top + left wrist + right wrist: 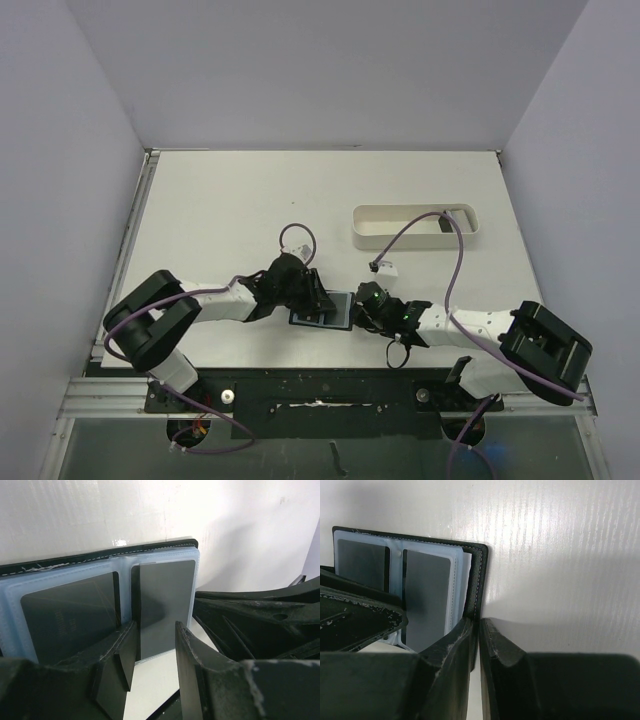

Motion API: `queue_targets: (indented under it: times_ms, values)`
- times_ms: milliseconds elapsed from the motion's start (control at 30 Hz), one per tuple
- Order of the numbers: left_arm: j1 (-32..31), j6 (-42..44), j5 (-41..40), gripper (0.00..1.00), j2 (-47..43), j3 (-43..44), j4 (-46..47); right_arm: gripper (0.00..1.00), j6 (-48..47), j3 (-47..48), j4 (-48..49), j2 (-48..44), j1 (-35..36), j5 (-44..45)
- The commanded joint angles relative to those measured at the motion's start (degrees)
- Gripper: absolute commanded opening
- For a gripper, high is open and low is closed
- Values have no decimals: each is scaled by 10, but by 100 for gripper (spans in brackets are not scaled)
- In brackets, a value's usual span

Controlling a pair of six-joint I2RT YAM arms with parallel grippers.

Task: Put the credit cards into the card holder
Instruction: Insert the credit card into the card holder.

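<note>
The black card holder (322, 311) lies open on the table between my two grippers. In the left wrist view its bluish pockets (65, 570) hold a dark grey credit card (70, 615) on the left. A second grey card (162, 600) sits in the right pocket, its near end inside the bluish rim. My left gripper (155, 652) is open, one finger on each side over that card's near end. My right gripper (479, 630) is shut on the holder's black cover edge (479, 580). Both cards show in the right wrist view (427, 600).
A long white oval tray (417, 224) stands at the back right, with a purple cable (455, 262) running over it. The grey walls (60, 150) close in the table on three sides.
</note>
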Motion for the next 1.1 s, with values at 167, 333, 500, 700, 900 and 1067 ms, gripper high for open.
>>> queue_targets:
  times_ms: [167, 333, 500, 700, 900, 1067]
  values:
    - [-5, -21, 32, 34, -14, 4, 59, 13, 5, 4, 12, -7, 11, 22]
    - [7, 5, 23, 35, -49, 30, 4, 14, 10, 11, -54, -56, 10, 55]
    - [34, 36, 7, 40, -84, 33, -50, 17, 5, 21, -67, -98, 10, 54]
    - [72, 71, -1, 43, -106, 23, -98, 18, -19, 47, -12, -73, 14, 29]
    - [99, 80, 24, 45, -103, 1, -85, 18, -34, 85, 4, -3, 16, 12]
    - [103, 84, 31, 46, -89, -6, -74, 17, -27, 79, 14, 27, 19, 3]
